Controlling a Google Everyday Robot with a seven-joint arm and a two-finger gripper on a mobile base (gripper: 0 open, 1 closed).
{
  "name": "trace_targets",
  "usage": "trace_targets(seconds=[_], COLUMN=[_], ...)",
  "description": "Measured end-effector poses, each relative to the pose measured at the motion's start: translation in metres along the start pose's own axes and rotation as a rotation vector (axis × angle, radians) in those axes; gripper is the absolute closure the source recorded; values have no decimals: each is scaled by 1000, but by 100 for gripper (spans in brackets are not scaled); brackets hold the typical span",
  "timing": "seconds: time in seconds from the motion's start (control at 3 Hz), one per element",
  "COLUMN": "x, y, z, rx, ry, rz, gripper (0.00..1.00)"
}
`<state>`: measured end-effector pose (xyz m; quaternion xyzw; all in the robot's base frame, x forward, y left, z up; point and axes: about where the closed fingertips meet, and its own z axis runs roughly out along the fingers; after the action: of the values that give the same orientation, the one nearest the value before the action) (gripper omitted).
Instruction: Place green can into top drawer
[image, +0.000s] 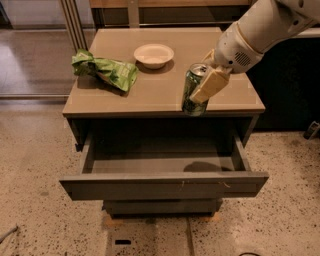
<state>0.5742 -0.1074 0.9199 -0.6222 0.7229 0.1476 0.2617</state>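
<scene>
The green can (193, 86) is dark green with a silver top. My gripper (205, 86) is shut on the can and holds it upright in the air, over the front edge of the tan cabinet top (165, 85), right of centre. The top drawer (162, 172) is pulled wide open below it, and its grey inside holds nothing that I can see. The can's shadow falls on the drawer floor at the right. My white arm reaches in from the upper right.
A light green snack bag (105, 70) lies on the left of the cabinet top. A white bowl (154, 54) sits at the back centre. A narrower lower drawer front (162, 206) shows under the open drawer. Speckled floor surrounds the cabinet.
</scene>
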Motion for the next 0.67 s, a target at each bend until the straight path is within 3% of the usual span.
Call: trace_targets(seconds=[0.33,0.67], x=[15,49], y=[4,15], z=[22,59], rx=[29,64], ry=[56,100], rz=[-45,-67], gripper=[100,100])
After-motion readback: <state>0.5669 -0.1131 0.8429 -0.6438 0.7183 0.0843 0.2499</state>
